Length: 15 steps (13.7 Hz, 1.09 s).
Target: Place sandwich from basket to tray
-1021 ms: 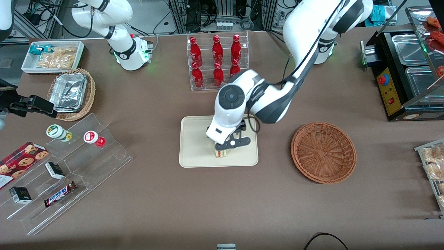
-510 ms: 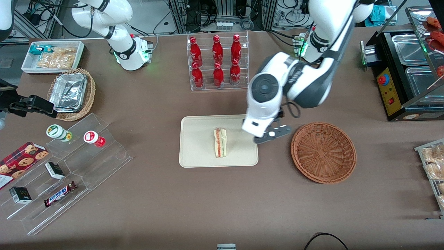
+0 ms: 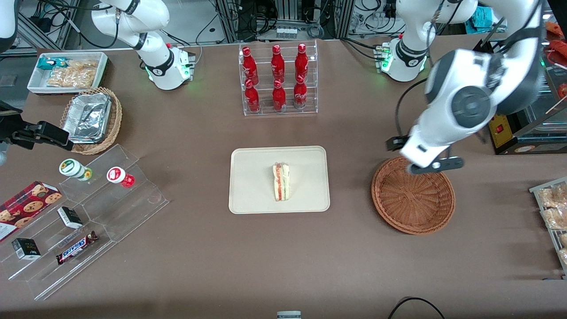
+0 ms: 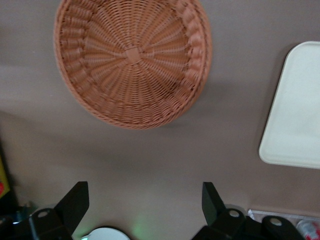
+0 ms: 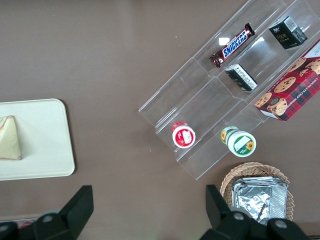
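Resting on its side near the middle of the tray point(image 3: 252, 177), your sandwich point(image 3: 281, 181) shows its red and green filling along the cut edge, with bare cream surface all around it and nothing touching it. You can see one pale corner of it from the parked arm's camera too point(image 5: 10, 139), lying on the tray point(image 5: 47, 150) there.

Your gripper point(image 3: 434, 165) hangs above the rim of the basket point(image 3: 413, 194) that lies nearer the front camera, toward the working arm's end of the table and well apart from the tray. From the wrist camera its two black fingers point(image 4: 75, 202) stand spread wide with nothing between them, brown tabletop showing in the gap. That same camera shows you the basket point(image 4: 132, 60) with no load in it, woven floor bare, and a rounded corner of the tray point(image 4: 295, 120) beside it.

You will also find a clear rack of red bottles point(image 3: 278, 77) standing farther from the front camera than the tray
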Each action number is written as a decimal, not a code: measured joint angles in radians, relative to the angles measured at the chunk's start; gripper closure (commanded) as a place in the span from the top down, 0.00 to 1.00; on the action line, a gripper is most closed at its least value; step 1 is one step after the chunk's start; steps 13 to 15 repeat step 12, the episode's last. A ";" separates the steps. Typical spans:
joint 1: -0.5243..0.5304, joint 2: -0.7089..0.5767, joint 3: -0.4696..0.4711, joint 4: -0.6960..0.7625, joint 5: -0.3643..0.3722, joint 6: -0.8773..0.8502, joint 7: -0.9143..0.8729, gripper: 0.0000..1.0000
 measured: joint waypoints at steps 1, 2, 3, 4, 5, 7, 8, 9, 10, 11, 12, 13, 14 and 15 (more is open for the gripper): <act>0.033 -0.027 0.000 0.000 -0.012 -0.021 0.051 1.00; 0.061 -0.054 0.001 -0.001 -0.018 -0.041 0.091 1.00; 0.084 -0.081 0.001 -0.001 -0.021 -0.063 0.121 1.00; 0.107 -0.108 0.001 -0.001 -0.022 -0.084 0.147 1.00; 0.130 -0.132 0.000 -0.001 -0.022 -0.097 0.173 1.00; 0.166 -0.164 0.001 0.010 -0.023 -0.100 0.210 1.00; 0.177 -0.171 0.002 0.027 -0.024 -0.099 0.214 1.00; 0.182 -0.173 0.004 0.048 -0.025 -0.099 0.214 1.00; 0.183 -0.174 0.011 0.065 -0.025 -0.099 0.214 1.00; 0.183 -0.174 0.019 0.075 -0.025 -0.100 0.214 1.00; 0.183 -0.174 0.025 0.081 -0.025 -0.100 0.214 1.00; 0.183 -0.174 0.025 0.081 -0.025 -0.100 0.214 1.00; 0.183 -0.174 0.025 0.081 -0.025 -0.100 0.214 1.00; 0.183 -0.174 0.025 0.081 -0.025 -0.100 0.214 1.00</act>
